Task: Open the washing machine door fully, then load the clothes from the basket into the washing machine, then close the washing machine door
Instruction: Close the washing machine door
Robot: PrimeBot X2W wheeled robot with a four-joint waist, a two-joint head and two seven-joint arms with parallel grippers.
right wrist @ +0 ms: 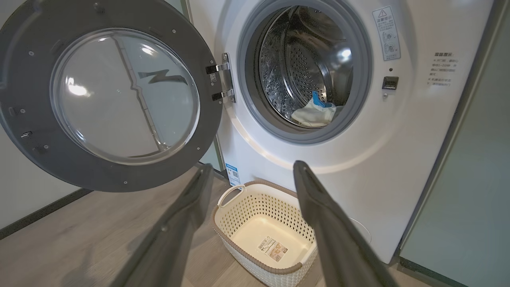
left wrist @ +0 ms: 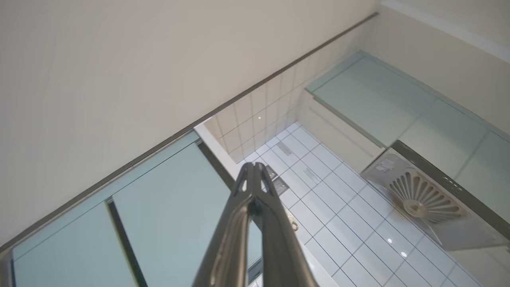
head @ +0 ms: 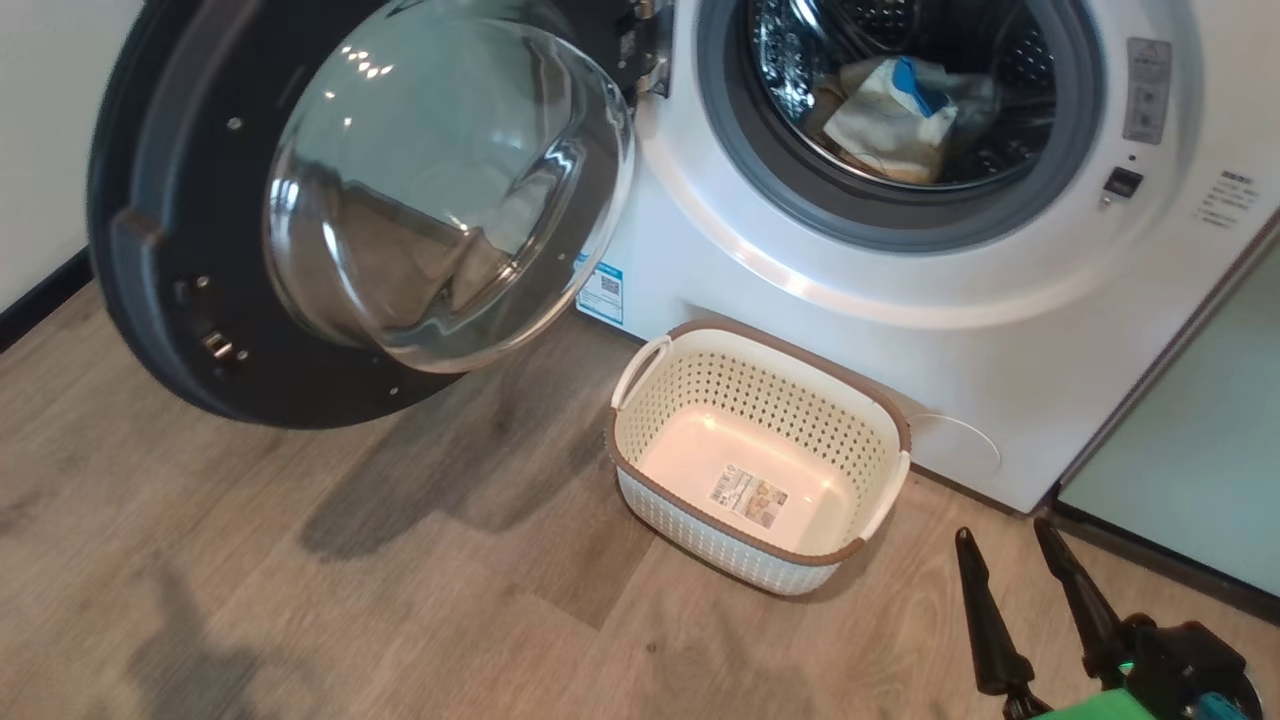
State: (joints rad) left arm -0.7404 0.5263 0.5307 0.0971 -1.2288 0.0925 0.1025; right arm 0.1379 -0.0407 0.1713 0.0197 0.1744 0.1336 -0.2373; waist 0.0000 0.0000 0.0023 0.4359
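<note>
Right gripper (head: 1004, 532) hangs low over the floor (head: 400, 600) at its near right, long dark fingers spread wide and holding nothing. Its own wrist view frames the basket (right wrist: 255, 182) between the two fingers. The left gripper (left wrist: 254, 171) is pressed shut on nothing and points up at a wall, pale green cabinets (left wrist: 171, 199) and white tiles, well away from the work.

Out from the right gripper, the basket (head: 760, 395) stands on the floor at the foot of the washing machine (head: 800, 290), just below the drum mouth. It's bare down to the label on its bottom. The clothes (head: 890, 115), pale yellow with a flash of blue, lie in the steel drum, low and close behind the grey ring (right wrist: 314, 113). So loading looks finished, and I'd put us at the last step, closing up.

The washing machine door (head: 400, 200) is swung wide to the left on its hinges, glass bowl facing out. Closing it calls for a gripper to reach the far left rim of that door (right wrist: 111, 95) and push it round in an arc until the latch catches. The open right gripper is the nearer candidate, though it has a long way to travel across.

What's in the way? The basket sits close to the door's sweep. Whether the door's lower edge clears its rim is hard to judge from these angles. Those clothes near the ring could snag the seal too. A pale green cabinet (head: 1200, 430) flanks the machine on the right, clear of the swing.
</note>
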